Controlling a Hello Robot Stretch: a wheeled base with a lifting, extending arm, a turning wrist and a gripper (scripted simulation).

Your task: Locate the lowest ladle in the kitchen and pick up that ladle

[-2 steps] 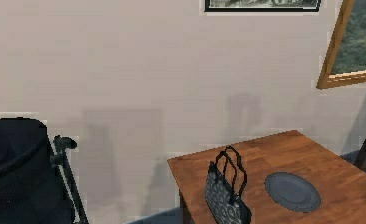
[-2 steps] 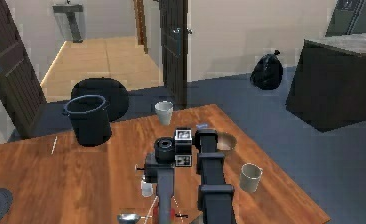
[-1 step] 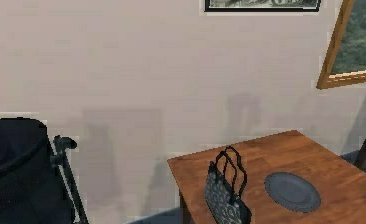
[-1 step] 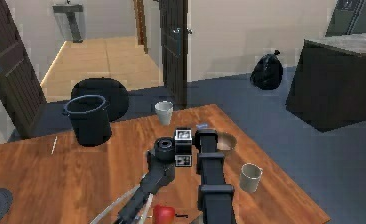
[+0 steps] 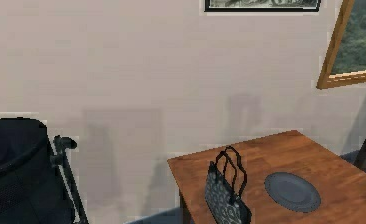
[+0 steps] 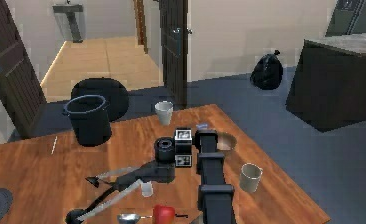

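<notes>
**Item 1: wooden table** (image 6: 51, 160). Takes up the lower arm side view.
- Far side: an upright black pot (image 6: 89, 118), with a white cup (image 6: 164, 112) just to its right.
- Near the right edge: a second pale cup (image 6: 251, 177), upright, right of the arm.

**Item 2: arm** (image 6: 216, 195). A dark bar rising from the bottom edge over the tabletop, with two white marker squares at its far end.

**Item 3: gripper** (image 6: 141, 176). Dark body left of the squares, with thin fingers running left, low over the wood.
- Finger spread: cannot tell.
- Load: cannot tell, since utensils lie on the table at its far end.

**Item 4: gripper finger with a dark round tip** (image 6: 91, 205). It reaches out over the table at the view's lower left. Its round end is near the bottom edge and the rest slants up toward the gripper's body.

**Item 5: silvery spoon-like piece** (image 6: 129, 215) and **red thing** (image 6: 166, 212). Both sit by the bottom edge, left of the arm.

**Item 6: floor beyond the table.**
- Black rubbish bag (image 6: 267, 70).
- Dark counter (image 6: 336, 85) at the right.
- Dark door (image 6: 174, 50).

**Item 7: forward view.**
- Table corner (image 5: 311, 150) at the lower right.
- On it, a dark handbag (image 5: 228, 190) standing upright, with a dark round plate (image 5: 292, 191) near its right.
- Framed picture (image 5: 261, 5) on the wall.
- Window frame (image 5: 343, 50).
</notes>
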